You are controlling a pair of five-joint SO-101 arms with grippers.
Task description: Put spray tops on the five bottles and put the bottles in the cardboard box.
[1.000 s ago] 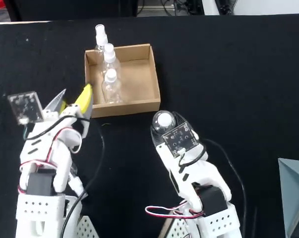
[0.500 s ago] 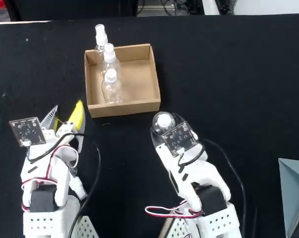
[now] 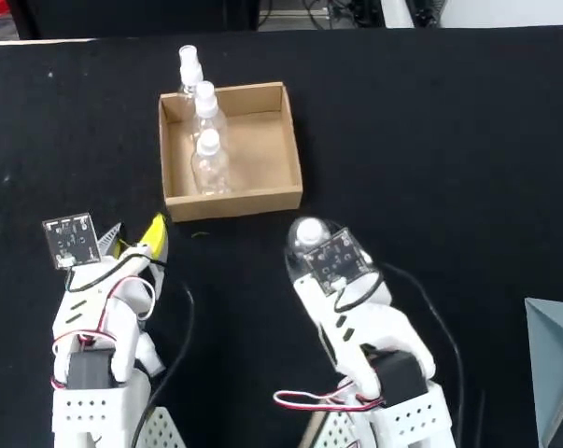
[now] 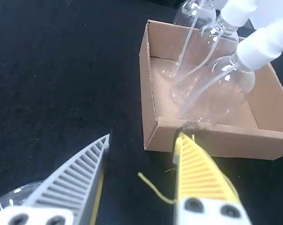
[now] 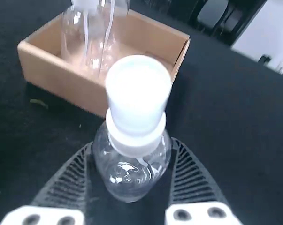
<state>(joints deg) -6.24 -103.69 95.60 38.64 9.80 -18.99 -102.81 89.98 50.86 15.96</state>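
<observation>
Item: shallow brown cardboard box [image 3: 258, 149], on the black table [image 3: 449, 140], just ahead of the left tool [image 3: 138, 226]. Contents: three clear plastic bottles with white spray tops [image 3: 209, 161], in a row along the box wall on that tool's side. Left tool: yellow and grey fingers were partly open, nothing held. Right tool [image 3: 309, 245]: fingers were closed on the body of a fourth clear plastic bottle with a white top [image 3: 308, 231], the top rising above the fingers. The box lay ahead of it, apart.

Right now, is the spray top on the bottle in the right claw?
On: a white spray top sits on the clear bottle held in the right gripper.
</observation>
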